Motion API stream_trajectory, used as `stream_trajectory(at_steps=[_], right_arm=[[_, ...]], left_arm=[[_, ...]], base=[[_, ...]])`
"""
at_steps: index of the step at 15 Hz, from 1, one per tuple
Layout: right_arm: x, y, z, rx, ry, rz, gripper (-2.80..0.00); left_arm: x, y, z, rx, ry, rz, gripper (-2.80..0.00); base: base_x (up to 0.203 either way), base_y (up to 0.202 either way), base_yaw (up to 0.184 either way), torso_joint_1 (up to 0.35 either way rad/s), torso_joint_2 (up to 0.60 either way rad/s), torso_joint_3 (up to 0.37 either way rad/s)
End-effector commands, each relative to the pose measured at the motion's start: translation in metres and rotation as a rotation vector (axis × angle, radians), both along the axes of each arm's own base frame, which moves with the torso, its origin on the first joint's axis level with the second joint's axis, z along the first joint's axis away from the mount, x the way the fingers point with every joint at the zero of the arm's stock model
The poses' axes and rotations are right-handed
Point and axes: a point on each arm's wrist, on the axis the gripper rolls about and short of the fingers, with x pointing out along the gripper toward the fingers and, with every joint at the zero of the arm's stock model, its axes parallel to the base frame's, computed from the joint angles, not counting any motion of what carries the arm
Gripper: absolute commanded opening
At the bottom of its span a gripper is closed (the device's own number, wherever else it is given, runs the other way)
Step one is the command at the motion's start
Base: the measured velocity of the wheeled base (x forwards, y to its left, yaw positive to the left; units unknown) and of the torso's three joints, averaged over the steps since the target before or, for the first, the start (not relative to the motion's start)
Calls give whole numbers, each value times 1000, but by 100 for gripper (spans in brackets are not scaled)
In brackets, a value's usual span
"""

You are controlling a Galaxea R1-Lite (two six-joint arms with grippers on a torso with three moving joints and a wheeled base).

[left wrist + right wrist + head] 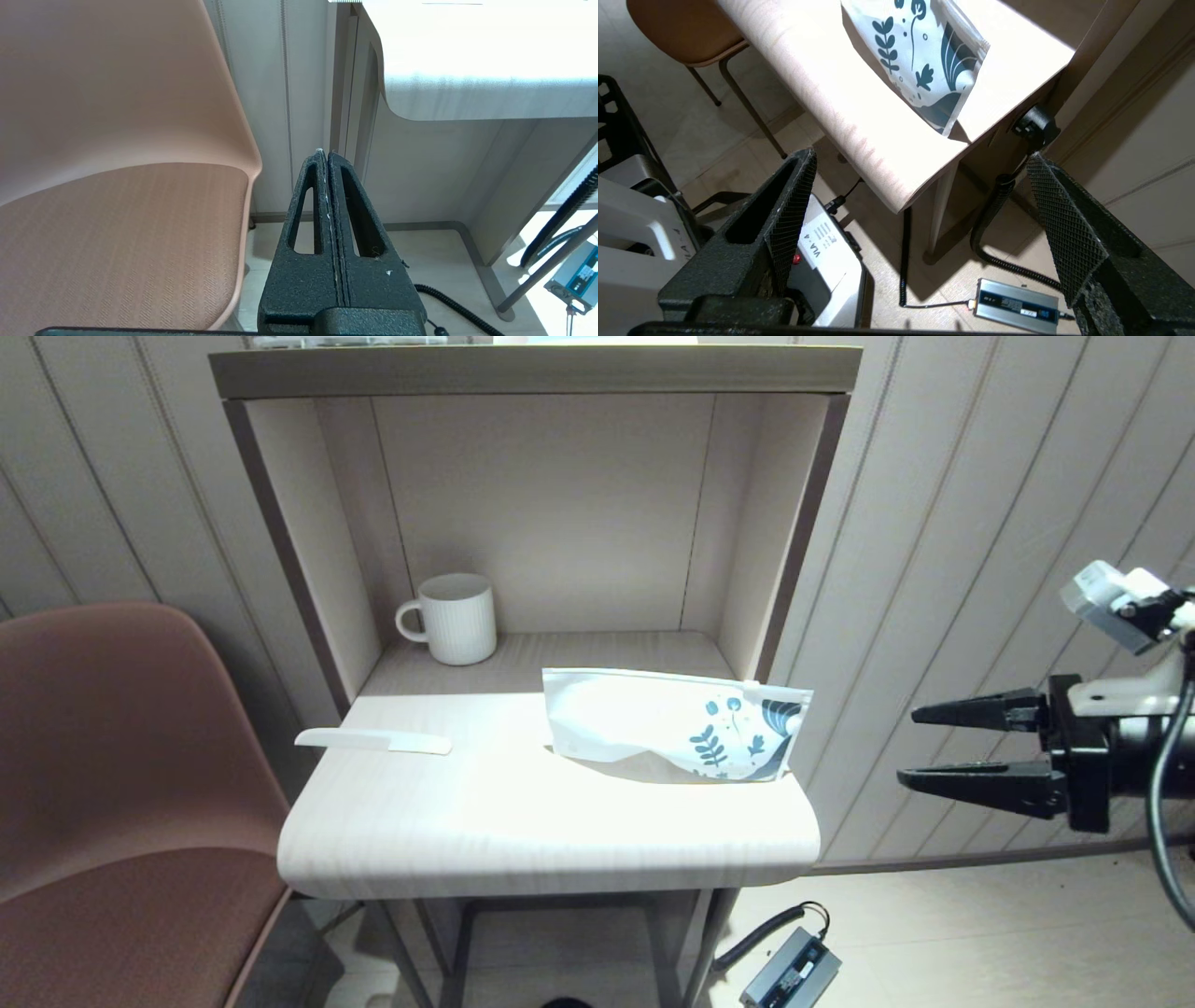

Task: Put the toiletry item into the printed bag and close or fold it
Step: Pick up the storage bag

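The toiletry item, a flat white comb (pixel 373 740), lies on the table's left side, near the edge. The printed bag (pixel 667 723), white with dark blue leaf prints at its right end, rests on the right part of the table; its printed end (pixel 924 60) shows in the right wrist view. My right gripper (pixel 910 745) hovers open off the table's right side, level with the bag, empty, fingertips pointing at it. My left gripper (pixel 324 153) is shut and empty, low beside the chair and below the table top.
A white ribbed mug (pixel 453 618) stands inside the shelf alcove behind the table (pixel 523 840). A brown chair (pixel 112 756) stands left of the table. A coiled cable (pixel 999 224) and a grey power box (pixel 1017 305) lie on the floor under the right side.
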Motion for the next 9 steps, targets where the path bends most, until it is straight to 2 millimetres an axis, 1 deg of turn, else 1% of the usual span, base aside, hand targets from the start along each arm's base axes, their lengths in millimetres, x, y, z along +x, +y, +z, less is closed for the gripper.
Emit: stream_trajectory(at_steps=[1,5,9], right_arm=[[6,2,-6,1,1,15,0],[15,12,-11,5,26,68,0],[39,14,-14,5,50,78,0]], left_arm=[[0,0,0,0,1,0,-280],[0,0,0,0,2,0,-280],[0,0,0,0,1,0,-280]], base=[[0,0,0,0,0,0],[0,0,0,0,0,0],[0,0,0,0,0,0]])
